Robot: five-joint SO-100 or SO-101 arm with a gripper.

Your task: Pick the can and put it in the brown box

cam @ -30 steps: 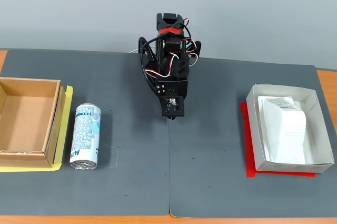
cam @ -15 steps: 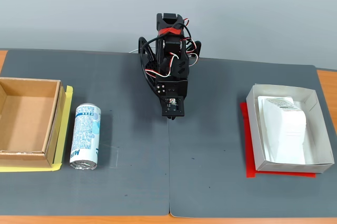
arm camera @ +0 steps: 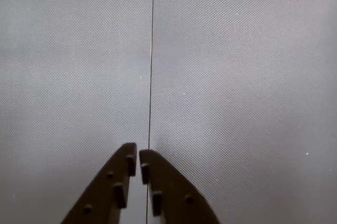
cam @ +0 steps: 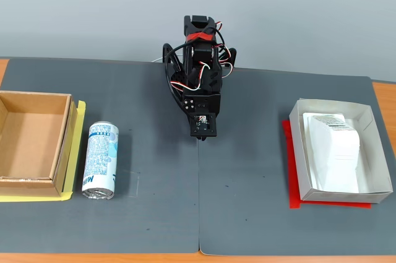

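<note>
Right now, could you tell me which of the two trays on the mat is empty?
The brown box at the fixed view's left edge is empty; the white-grey paper tray on the right holds a white packet.

Even, soft light in my fixed view, sharp, with only faint shadows. My wrist view is pale and washed; my fingers (arm camera: 158, 182) at 6 o'clock look slightly blurred.

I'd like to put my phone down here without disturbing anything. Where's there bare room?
The dark mat is bare between the can and the white tray, in front of the arm's hand. It is crowded at the left, where the can lies beside the brown box.
</note>
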